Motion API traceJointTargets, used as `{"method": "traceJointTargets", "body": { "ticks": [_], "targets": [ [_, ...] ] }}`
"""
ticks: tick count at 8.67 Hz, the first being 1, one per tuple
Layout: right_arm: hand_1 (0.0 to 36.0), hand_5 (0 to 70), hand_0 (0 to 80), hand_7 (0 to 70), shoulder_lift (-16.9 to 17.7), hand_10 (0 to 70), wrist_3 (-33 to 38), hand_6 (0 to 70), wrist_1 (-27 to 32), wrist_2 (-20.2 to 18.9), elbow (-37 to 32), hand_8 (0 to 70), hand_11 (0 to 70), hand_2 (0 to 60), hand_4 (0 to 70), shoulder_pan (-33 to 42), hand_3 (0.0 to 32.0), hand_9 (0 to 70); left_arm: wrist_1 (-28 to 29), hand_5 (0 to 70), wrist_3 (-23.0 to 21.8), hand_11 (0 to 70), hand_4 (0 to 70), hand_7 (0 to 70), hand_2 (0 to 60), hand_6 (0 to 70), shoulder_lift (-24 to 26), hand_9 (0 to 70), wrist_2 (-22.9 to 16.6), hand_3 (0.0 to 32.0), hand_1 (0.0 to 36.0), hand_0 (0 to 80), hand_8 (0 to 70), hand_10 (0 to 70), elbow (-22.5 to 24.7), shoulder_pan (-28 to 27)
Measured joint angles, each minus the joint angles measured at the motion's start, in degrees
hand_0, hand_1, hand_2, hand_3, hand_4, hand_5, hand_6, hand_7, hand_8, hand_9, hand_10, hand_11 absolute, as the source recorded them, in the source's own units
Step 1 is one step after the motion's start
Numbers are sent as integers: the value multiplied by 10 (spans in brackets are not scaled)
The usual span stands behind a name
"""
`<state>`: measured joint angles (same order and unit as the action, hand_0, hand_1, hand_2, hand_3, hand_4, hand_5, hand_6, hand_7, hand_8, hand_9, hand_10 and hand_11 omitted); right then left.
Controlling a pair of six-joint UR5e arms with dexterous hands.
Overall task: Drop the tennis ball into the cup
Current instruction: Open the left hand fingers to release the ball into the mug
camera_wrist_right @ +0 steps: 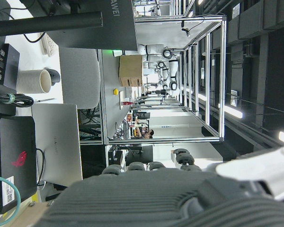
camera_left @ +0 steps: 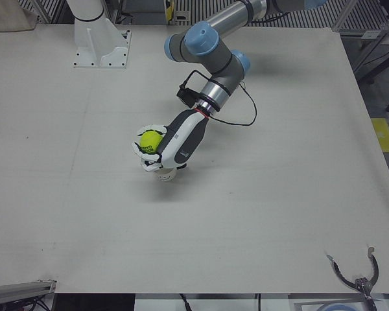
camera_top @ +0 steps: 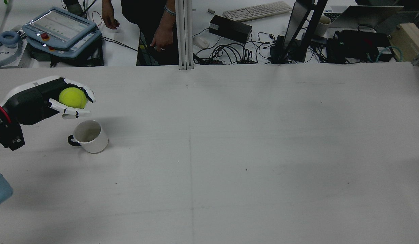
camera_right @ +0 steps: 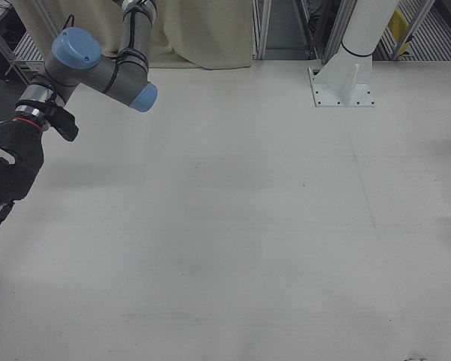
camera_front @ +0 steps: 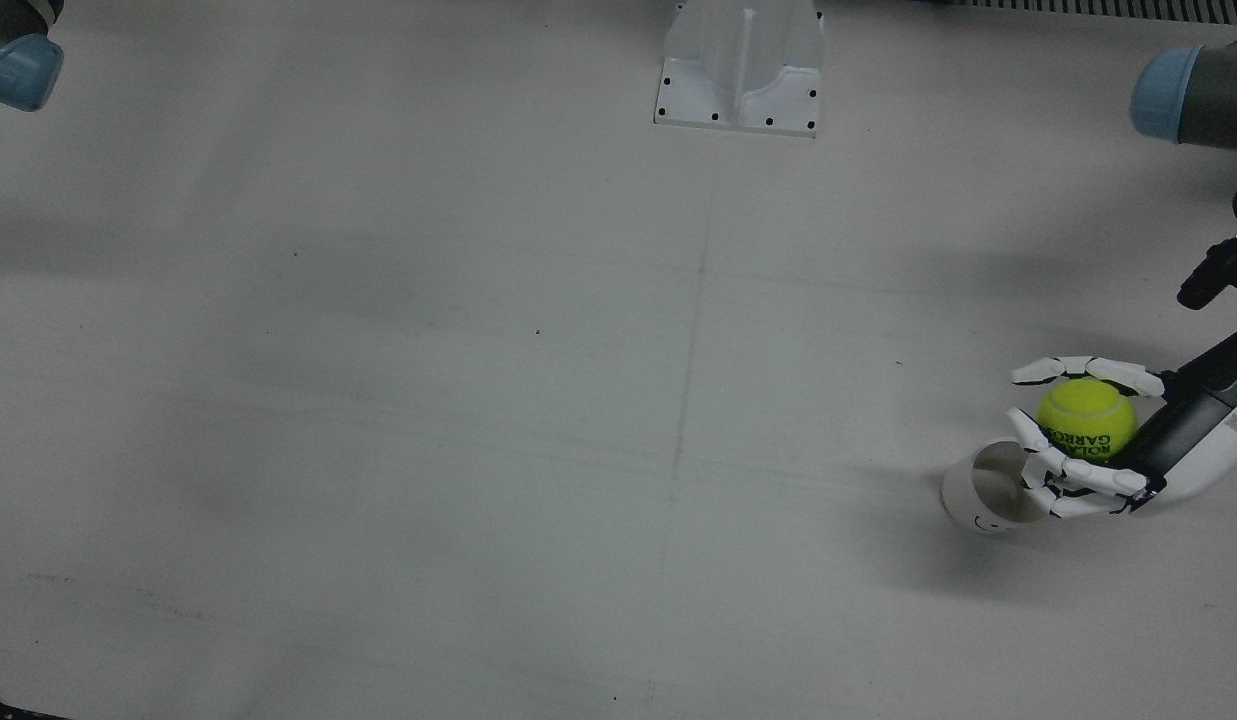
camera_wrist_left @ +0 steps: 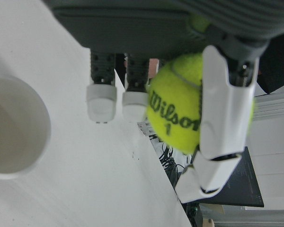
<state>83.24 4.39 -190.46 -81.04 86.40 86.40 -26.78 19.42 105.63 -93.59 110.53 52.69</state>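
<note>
My left hand (camera_top: 60, 101) is shut on the yellow-green tennis ball (camera_top: 72, 97) and holds it in the air. The white cup (camera_top: 89, 135) with a dark handle stands upright on the table, just below and beside the hand. In the front view the ball (camera_front: 1086, 418) sits right next to the cup's rim (camera_front: 988, 490), and the fingers (camera_front: 1063, 480) overlap the rim. The left hand view shows the ball (camera_wrist_left: 180, 113) between the fingers and the empty cup (camera_wrist_left: 14, 127) to one side. My right hand (camera_right: 4, 173) hangs at the table's far side, fingers apart, holding nothing.
A white arm pedestal base (camera_front: 740, 70) is bolted at the table's robot-side edge. The left arm's elbow (camera_left: 204, 42) reaches over the table behind the cup. A desk with a monitor (camera_top: 302, 30), cables and a teach pendant (camera_top: 60, 27) lies beyond the table's edge.
</note>
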Motion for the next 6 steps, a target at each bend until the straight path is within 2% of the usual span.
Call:
{"method": "traceJointTargets", "body": {
  "ticks": [1, 2, 3, 4, 5, 6],
  "targets": [
    [0, 0, 0, 0, 0, 0, 0, 0, 0, 0, 0, 0, 0, 0, 0, 0, 0, 0, -4, 233, 0, 700, 633, 700, 600, 331, 1, 700, 0, 0, 360, 600, 700, 636, 5, 0],
    [0, 0, 0, 0, 0, 0, 0, 0, 0, 0, 0, 0, 0, 0, 0, 0, 0, 0, -6, 172, 0, 595, 438, 528, 600, 208, 1, 678, 0, 0, 360, 561, 466, 406, 8, 0],
    [0, 0, 0, 0, 0, 0, 0, 0, 0, 0, 0, 0, 0, 0, 0, 0, 0, 0, -7, 108, 0, 293, 293, 236, 600, 105, 1, 304, 0, 0, 358, 566, 194, 185, 9, 1],
    [0, 0, 0, 0, 0, 0, 0, 0, 0, 0, 0, 0, 0, 0, 0, 0, 0, 0, -7, 90, 1, 92, 181, 25, 562, 43, 1, 86, 0, 0, 360, 583, 50, 44, 10, 2],
    [0, 0, 0, 0, 0, 0, 0, 0, 0, 0, 0, 0, 0, 0, 0, 0, 0, 0, -2, 90, 1, 55, 153, 0, 554, 31, 0, 44, 1, 0, 360, 598, 21, 16, 10, 4],
    [0, 0, 0, 0, 0, 0, 0, 0, 0, 0, 0, 0, 0, 0, 0, 0, 0, 0, 3, 87, 2, 36, 151, 0, 564, 28, -1, 33, 1, 0, 360, 593, 13, 4, 11, 5]
  ]
}}
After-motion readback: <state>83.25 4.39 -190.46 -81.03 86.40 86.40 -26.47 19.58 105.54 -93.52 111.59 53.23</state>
